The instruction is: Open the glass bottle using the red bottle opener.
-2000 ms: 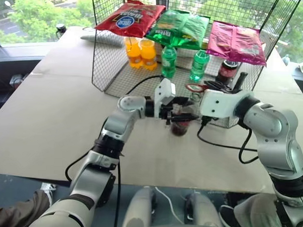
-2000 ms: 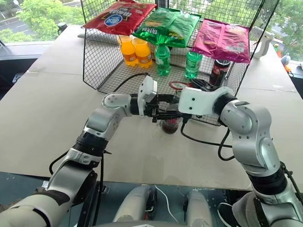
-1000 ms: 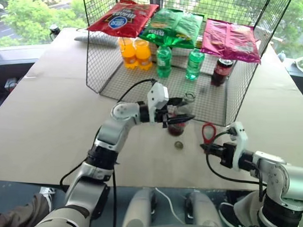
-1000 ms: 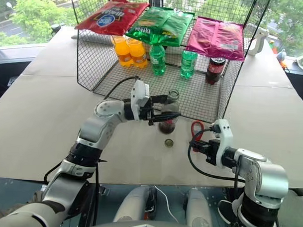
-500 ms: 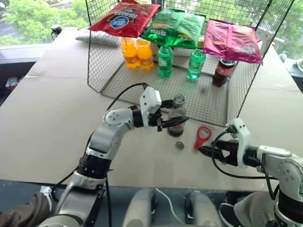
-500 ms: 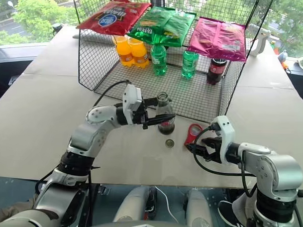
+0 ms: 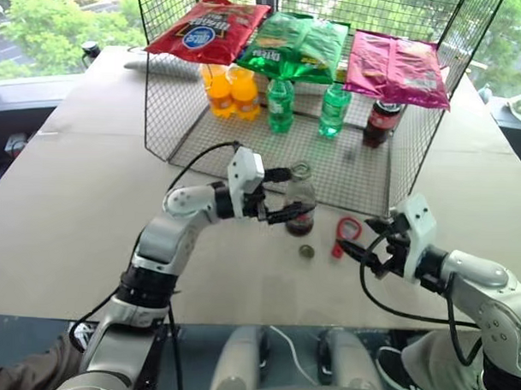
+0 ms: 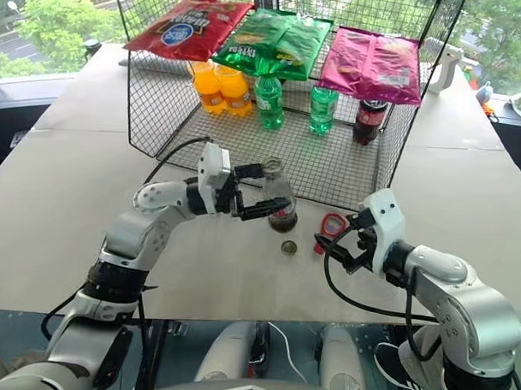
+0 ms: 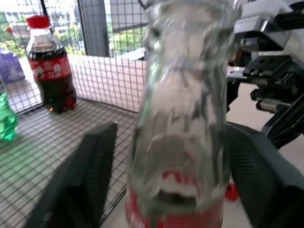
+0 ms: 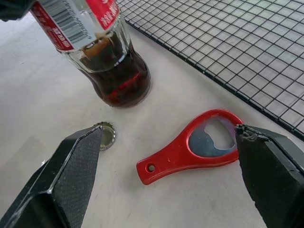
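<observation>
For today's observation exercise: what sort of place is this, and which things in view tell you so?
Probably a robot test bench staged as a snack stall: a wire rack holding crisp bags and soda bottles on a board-covered table, beside windows onto trees.

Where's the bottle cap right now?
The bottle cap lies on the table in front of the glass bottle, to the robot's left of the red bottle opener, apart from both.

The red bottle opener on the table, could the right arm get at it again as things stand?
Probably yes. The red bottle opener lies flat on the table, and the open right gripper hovers just above it. The cap and glass bottle stand to the side.
</observation>
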